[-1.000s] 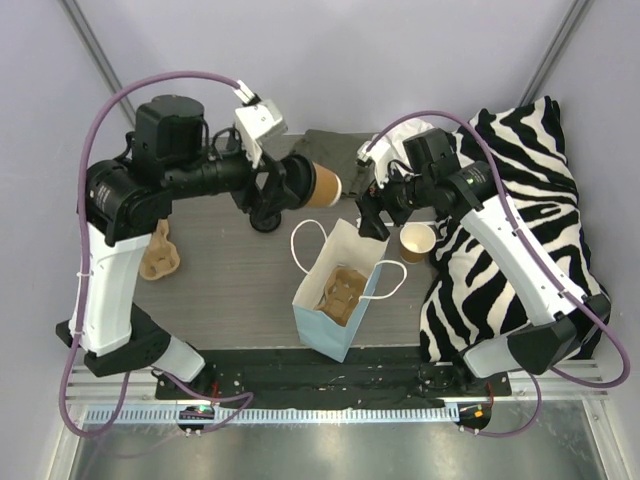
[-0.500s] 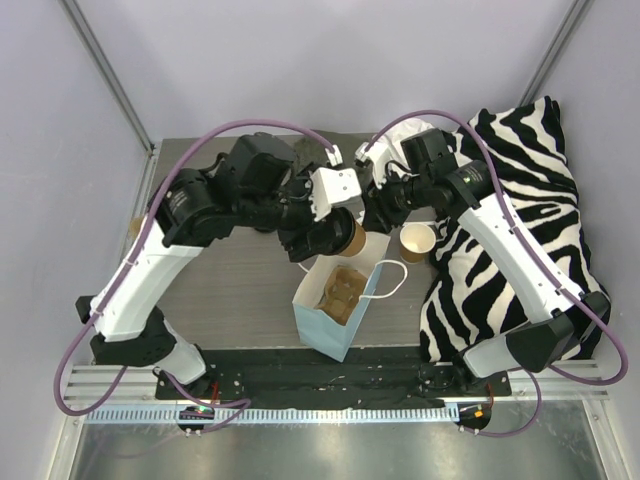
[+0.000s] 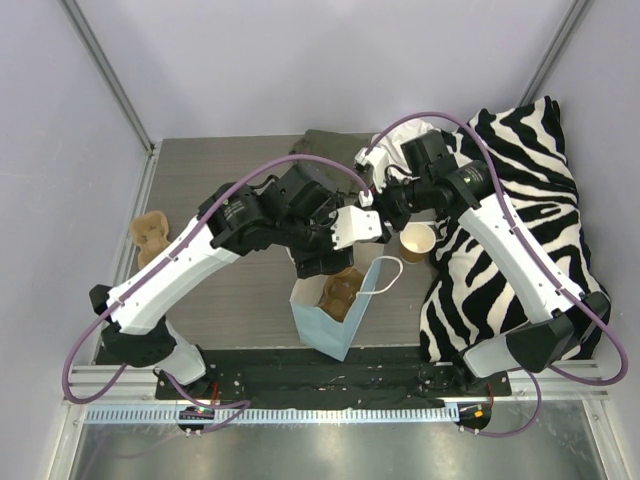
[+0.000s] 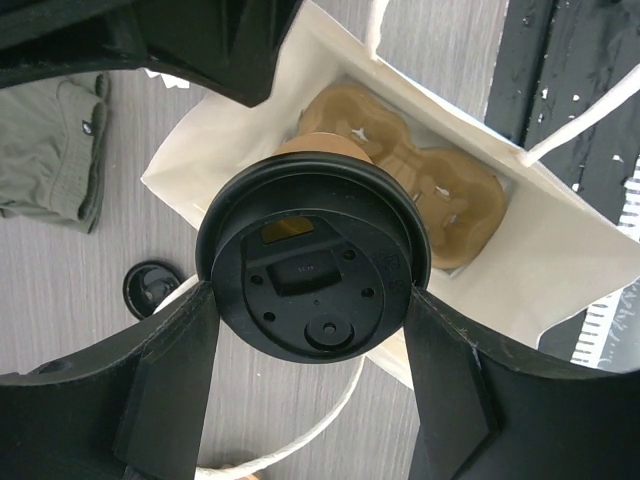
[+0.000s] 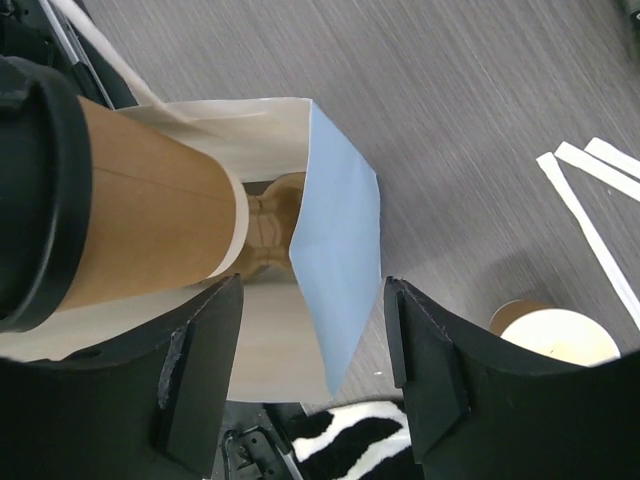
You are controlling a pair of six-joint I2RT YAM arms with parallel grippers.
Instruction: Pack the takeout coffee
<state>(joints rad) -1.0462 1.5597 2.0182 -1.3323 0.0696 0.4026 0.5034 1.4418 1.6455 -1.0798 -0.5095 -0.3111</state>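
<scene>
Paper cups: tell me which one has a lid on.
The takeout coffee, gripped by the left gripper at the mouth of the blue bag, wears a black lid; the other cup, standing beside the zebra cloth, is open.

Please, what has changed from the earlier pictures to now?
The left gripper, shut on the small tan paper cup with black lid, swung right and nearer, bringing it to the mouth of the blue paper bag. The open right gripper, the bag and the lidless tan paper cup stayed in place.
</scene>
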